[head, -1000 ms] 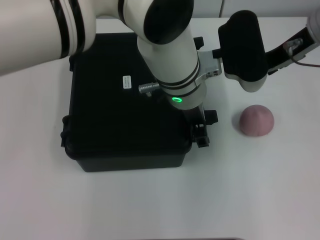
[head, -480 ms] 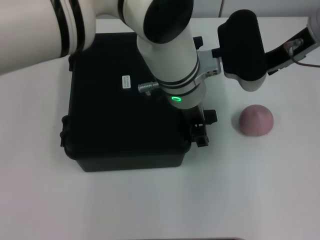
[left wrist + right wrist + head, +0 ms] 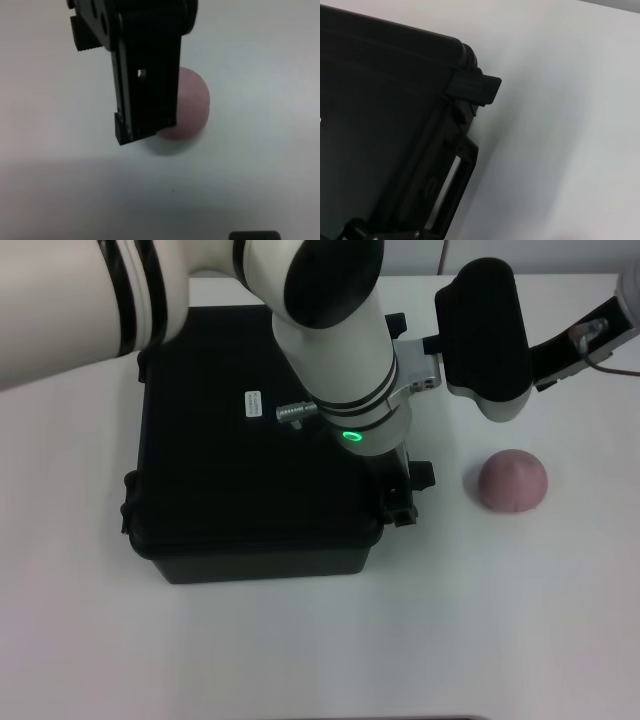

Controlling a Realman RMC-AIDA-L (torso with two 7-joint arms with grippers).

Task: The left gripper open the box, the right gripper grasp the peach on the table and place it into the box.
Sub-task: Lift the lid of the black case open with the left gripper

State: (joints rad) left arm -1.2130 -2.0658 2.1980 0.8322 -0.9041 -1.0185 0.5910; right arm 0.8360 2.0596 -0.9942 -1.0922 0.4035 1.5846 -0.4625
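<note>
Left gripper (image 3: pixel 400 502), black claw, jaw state unclear, at closed black ribbed plastic box (image 3: pixel 230 490) latch side; dusty-pink round peach (image 3: pixel 513 481) on white table (image 3: pixel 500 620); right gripper partly seen at upper right.

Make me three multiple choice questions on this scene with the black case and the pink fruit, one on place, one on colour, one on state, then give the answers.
1. Where is the small round dusty-pink peach?
A. on the white table, beside the latch side of the large black hard plastic box
B. on the box's lid
C. inside the box

2. What colour is the ring light on the thick white arm of the left gripper?
A. red
B. green
C. blue

3. What state is the box's lid in?
A. raised
B. removed
C. closed

Answers: 1 A, the head view shows the peach lying on bare table apart from the box. 2 B, the ring glows green. 3 C, the lid lies flat on the box.
</note>
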